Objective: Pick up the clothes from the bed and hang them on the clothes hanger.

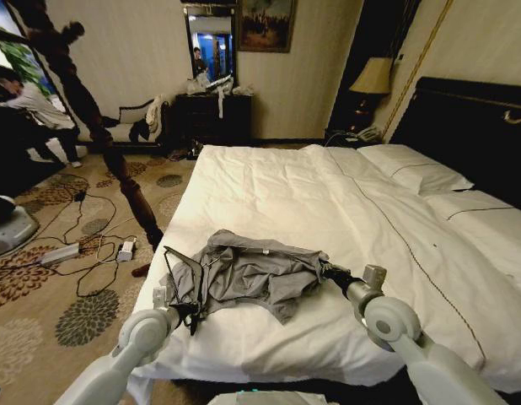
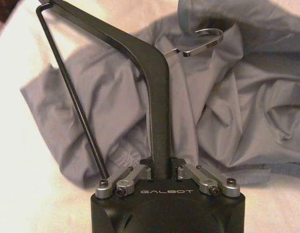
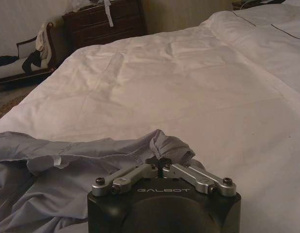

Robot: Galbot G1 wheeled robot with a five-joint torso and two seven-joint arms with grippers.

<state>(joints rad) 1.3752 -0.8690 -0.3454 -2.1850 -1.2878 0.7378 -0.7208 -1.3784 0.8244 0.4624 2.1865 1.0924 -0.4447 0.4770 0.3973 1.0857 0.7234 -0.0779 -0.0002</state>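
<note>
The clothes point(image 1: 252, 272), a creased light-grey shirt, lie crumpled on the bed point(image 1: 311, 194) near its front edge. My left gripper point(image 1: 190, 315) is at the shirt's left side, shut on one arm of the black clothes hanger point(image 1: 178, 278). In the left wrist view that gripper point(image 2: 160, 167) clamps the clothes hanger point(image 2: 150, 68), whose silver hook point(image 2: 201, 43) rests on the clothes point(image 2: 237, 111). My right gripper point(image 1: 328, 272) is at the shirt's right edge. There the gripper point(image 3: 158, 162) is shut on a raised fold of the clothes point(image 3: 67, 179).
A tall dark coat stand point(image 1: 117, 160) rises left of the bed, with cables and a power strip point(image 1: 62, 251) on the carpet around its foot. Pillows point(image 1: 416, 173) and a black headboard point(image 1: 475, 126) are far right. A dresser point(image 1: 214, 118) and chair point(image 1: 147, 118) stand behind.
</note>
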